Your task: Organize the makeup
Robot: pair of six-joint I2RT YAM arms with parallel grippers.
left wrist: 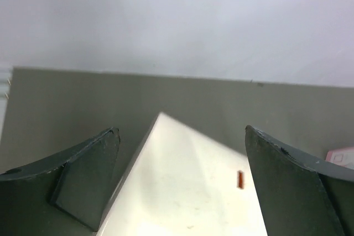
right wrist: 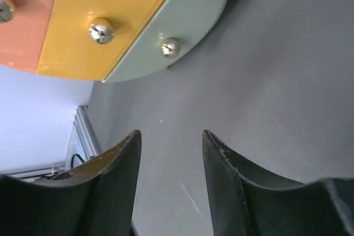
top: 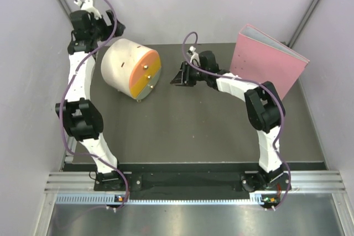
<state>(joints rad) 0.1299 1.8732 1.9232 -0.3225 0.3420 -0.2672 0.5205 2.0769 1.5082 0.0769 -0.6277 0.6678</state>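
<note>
Room: drawer box [top: 131, 69] is sitting upper left, pink binder [top: 266, 59] is leaning upper right.
Right gripper [right wrist: 171, 136]: is pointing at the box front, jaws parted, empty.
Left gripper [left wrist: 182, 131]: is hovering above the box, jaws spread.

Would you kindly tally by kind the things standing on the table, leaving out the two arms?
Cream cylindrical drawer box with an orange, yellow and grey-green front: 1
Pink binder standing upright: 1
Makeup pieces in view: 0
Total: 2
</note>
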